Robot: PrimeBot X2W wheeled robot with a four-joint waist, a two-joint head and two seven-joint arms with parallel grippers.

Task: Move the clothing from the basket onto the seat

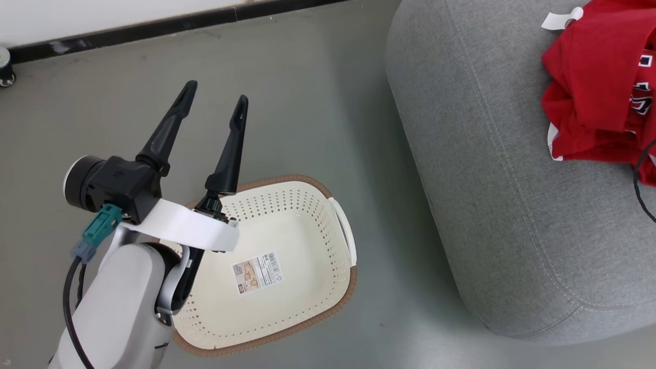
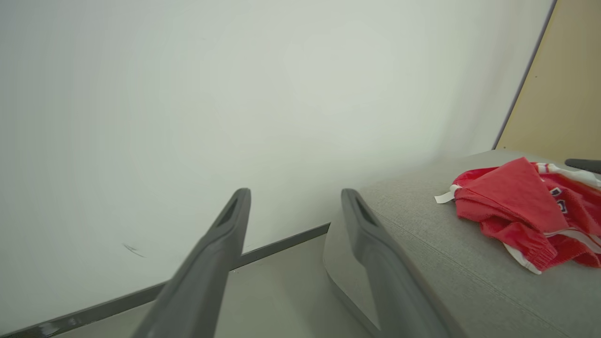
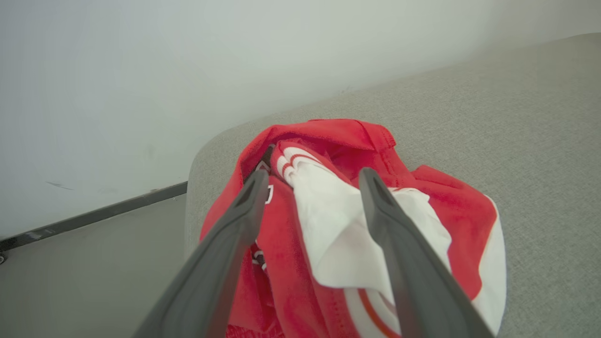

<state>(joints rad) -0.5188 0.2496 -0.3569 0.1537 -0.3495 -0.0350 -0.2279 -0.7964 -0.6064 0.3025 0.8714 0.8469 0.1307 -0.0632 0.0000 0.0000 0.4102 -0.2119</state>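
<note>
Closest to the camera in the head view, the pale left forearm [image 1: 123, 302] rises from the lower left corner. It carries the left gripper [image 1: 216, 92], whose two long dark fingers [image 1: 169, 125] stand wide apart and hold nothing. The gripper hangs above the left end of the basket [image 1: 287, 179]. The left wrist view shows the same spread fingers, with only air between them.

The basket sits on the grey floor [image 1: 307, 102], just left of the seat. On its cream bottom a barcode sticker [image 1: 257, 271] shows plainly, and a white side handle [image 1: 344, 225] faces the seat.

The seat [image 1: 502, 205] takes up the right side of the head view, grey and rounded, with a stitched seam running along its top. The clothing [image 1: 594, 87] lies bunched on top of it at the upper right, red with white trim and a white tag [image 1: 558, 19] sticking out at the top. A thin dark cable [image 1: 640, 179] curves over the cloth at the right edge.

In the right wrist view the right gripper [image 3: 313, 177] is low over that pile. Its fingers [image 3: 244, 206] are spread wide, one in the air above red cloth, the other above a white fold. The cloth below them rests slack on the seat and is not pinched.

Farthest off, a dark baseboard [image 1: 154, 28] runs along the foot of the pale wall, with a small wheel [image 1: 6, 66] just beside it at the far left.
</note>
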